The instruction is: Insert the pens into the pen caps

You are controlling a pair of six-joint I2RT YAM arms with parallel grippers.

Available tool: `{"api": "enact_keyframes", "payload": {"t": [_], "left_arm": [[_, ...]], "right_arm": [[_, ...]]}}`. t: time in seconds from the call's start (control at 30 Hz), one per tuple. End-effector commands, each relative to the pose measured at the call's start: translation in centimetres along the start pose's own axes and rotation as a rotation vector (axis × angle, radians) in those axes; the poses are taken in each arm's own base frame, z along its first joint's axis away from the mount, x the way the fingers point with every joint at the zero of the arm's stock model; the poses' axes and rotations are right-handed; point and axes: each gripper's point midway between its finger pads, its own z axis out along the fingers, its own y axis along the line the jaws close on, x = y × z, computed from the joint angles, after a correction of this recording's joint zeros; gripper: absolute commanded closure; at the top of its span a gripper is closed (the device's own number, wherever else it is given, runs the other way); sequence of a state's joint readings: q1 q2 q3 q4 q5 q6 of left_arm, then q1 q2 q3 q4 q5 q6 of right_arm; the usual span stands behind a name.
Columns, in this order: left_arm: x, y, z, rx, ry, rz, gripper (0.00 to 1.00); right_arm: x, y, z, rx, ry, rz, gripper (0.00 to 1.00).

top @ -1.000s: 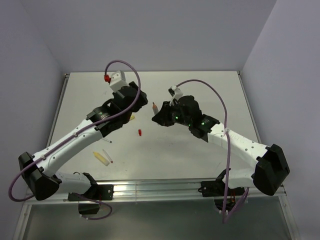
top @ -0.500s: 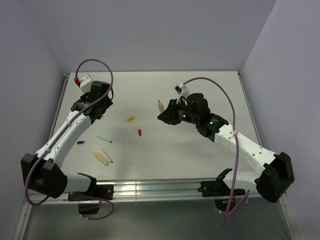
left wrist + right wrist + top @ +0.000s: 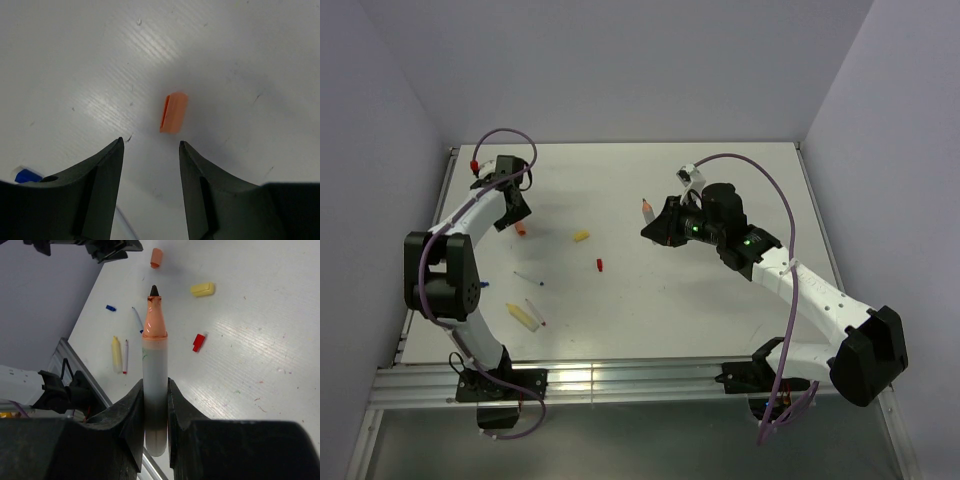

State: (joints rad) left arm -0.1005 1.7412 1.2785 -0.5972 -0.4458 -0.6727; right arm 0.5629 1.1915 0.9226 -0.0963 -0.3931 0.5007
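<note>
Within the last second the left arm has swung away from the middle of the table [image 3: 720, 310] to its far left side, and the left gripper [image 3: 151, 150] now hangs over the orange cap [image 3: 173, 112]. Its jaws are parted about halfway and hold nothing. In the left wrist view the cap lies on its side just ahead of the fingertips, roughly in line with the gap between them, not yet touched.

The right gripper [image 3: 155, 390] has shifted only slightly and stays clamped on the pale body of the orange marker [image 3: 154, 320], whose bare tip points outward, held clear of the table. Marker and matching cap are well apart, so the likely step is for the left gripper to pick up the cap and bring it to the tip.

There is no tray or box here. The caps are the only receptacles, and each one lies empty: the yellow cap [image 3: 581, 237], the red cap [image 3: 600, 265], and the dark-blue cap [image 3: 483, 285] near the left edge. The yellow marker [image 3: 524, 316] and two thin pens [image 3: 535, 312] lie uncapped toward the near left.
</note>
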Motion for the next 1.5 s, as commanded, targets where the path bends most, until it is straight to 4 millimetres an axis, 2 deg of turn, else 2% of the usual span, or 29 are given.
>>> {"api": "enact_keyframes", "payload": {"t": [0.0, 0.17, 0.4, 0.63, 0.9, 1.47], "left_arm": [[-2.0, -1.7, 0.7, 0.057, -0.022, 0.013, 0.47], [-2.1, -3.0, 1.8, 0.094, -0.004, 0.014, 0.48], [-1.7, -2.9, 3.8, 0.037, 0.015, 0.028, 0.49], [-1.5, -3.0, 4.3, 0.027, 0.025, 0.045, 0.5], [-0.4, -2.7, 5.3, 0.002, 0.054, 0.051, 0.51], [-0.1, -2.8, 5.8, -0.007, 0.071, 0.066, 0.52]], "right_arm": [[-1.2, 1.2, -0.7, -0.048, -0.047, -0.024, 1.0], [-1.1, 1.2, -0.5, -0.051, -0.044, -0.024, 1.0], [-1.0, 1.0, -0.4, -0.045, -0.037, -0.022, 1.0], [-1.0, 0.8, -0.3, -0.039, -0.038, -0.021, 1.0], [-1.0, 0.8, -0.2, -0.039, -0.039, -0.021, 1.0], [-0.8, 0.5, 0.0, -0.027, -0.028, -0.016, 1.0]]}}
